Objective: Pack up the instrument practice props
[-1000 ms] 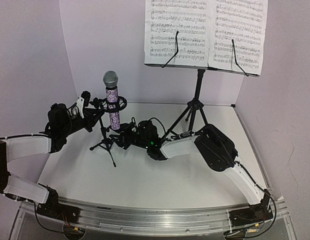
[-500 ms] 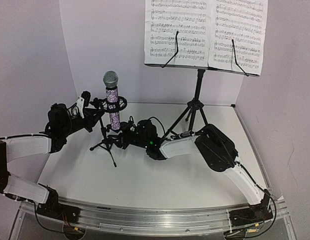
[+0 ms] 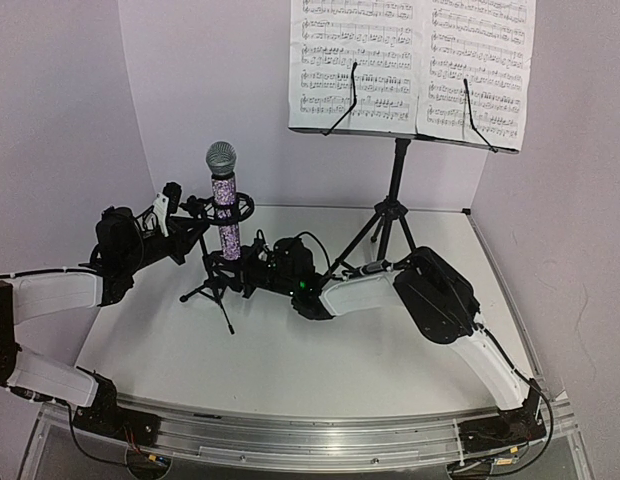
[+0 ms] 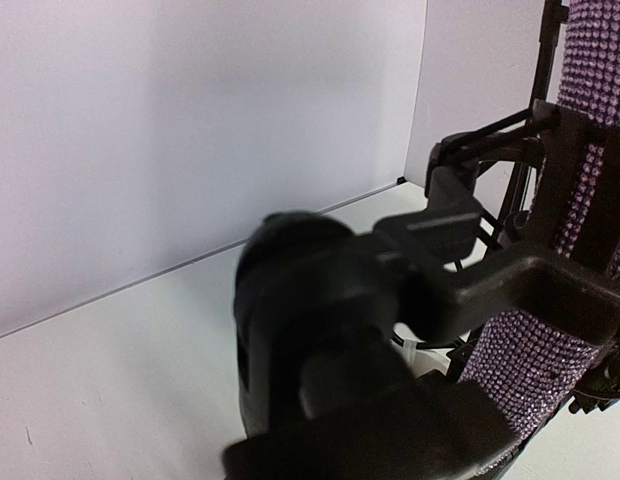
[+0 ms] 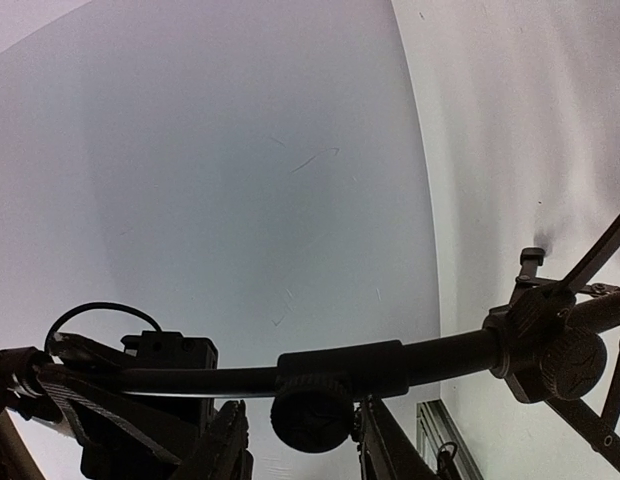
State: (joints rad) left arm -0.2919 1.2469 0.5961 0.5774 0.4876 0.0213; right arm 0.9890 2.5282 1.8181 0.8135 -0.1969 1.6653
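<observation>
The glittery purple microphone [image 3: 223, 205] stands upright in the clip of the small black mic stand [image 3: 208, 285]. It also shows at the right edge of the left wrist view [image 4: 585, 110]. My left gripper [image 3: 197, 213] is at the clip, and its dark blurred fingers [image 4: 320, 340] look shut on the clip's arm. My right gripper [image 3: 245, 272] is low at the stand's pole [image 5: 440, 360]. It is open, with its fingers [image 5: 225, 445] on either side of the pole's clamp knob [image 5: 312, 410]. The white sheet-music pages [image 3: 410, 65] rest on the tall black music stand [image 3: 394, 190] at the back.
The music stand's tripod legs [image 3: 362, 240] spread just behind my right forearm. White walls close in the left, back and right. The metal rail [image 3: 290, 435] runs along the near edge.
My right gripper has moved slightly left, closer onto the mic stand's pole. The left arm and the microphone have not moved.
</observation>
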